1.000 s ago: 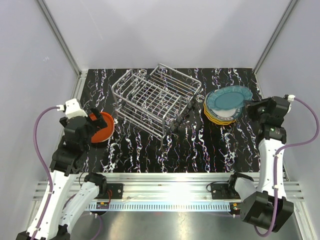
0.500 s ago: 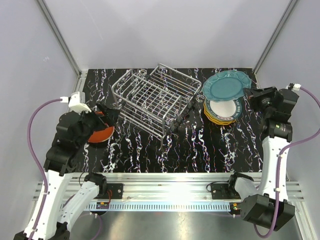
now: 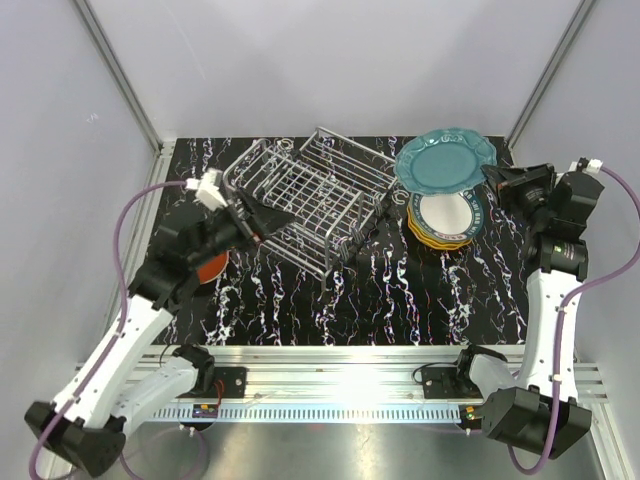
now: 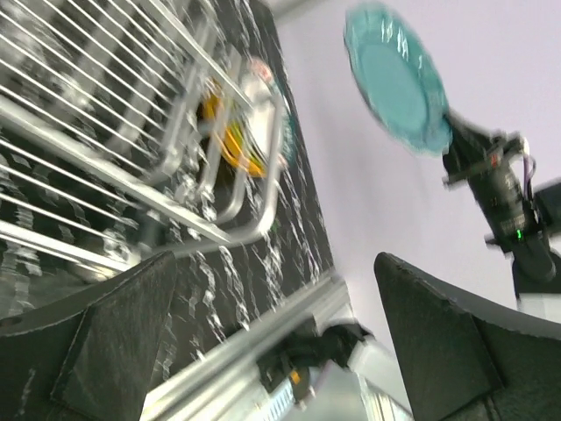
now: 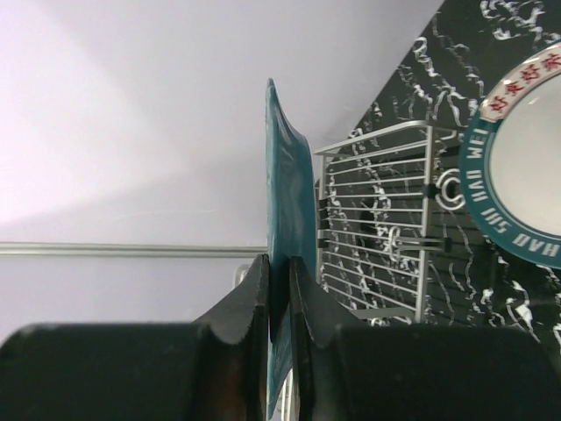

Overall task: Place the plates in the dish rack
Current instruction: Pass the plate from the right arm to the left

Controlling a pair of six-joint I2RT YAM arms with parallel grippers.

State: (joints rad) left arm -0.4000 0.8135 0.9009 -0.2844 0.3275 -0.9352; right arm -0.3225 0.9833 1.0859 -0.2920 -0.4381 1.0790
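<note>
While the right pincer (image 3: 490, 178) is clamped on the rim of the teal plate (image 3: 445, 160), that plate hangs in the air, tilted, over the far side of the stack (image 3: 425, 236) at the right end of the bench (image 3: 400, 300). Right wrist view: both fingers (image 5: 237, 307) pinch the plate edge-on, tight against it. The plate is off the stack, not touching it, and just right of the dish rack (image 3: 310, 200), outside it.

Top of the stack is a cream plate (image 3: 447, 215) with a teal lettered band. Yellow and orange rims show underneath.

The rack sits mid-bench, skewed a bit to the bench edges.

Left pincer (image 3: 268, 220) is spread wide apart, gripping nothing. It hovers at the rack's near-left corner, pointing right. Its wrist camera looks past the rack's wire side toward the teal plate.

Red-orange plate (image 3: 208, 268) lies flat on the bench at left. It is partly hidden under the left arm, near the rack but apart from it.
</note>
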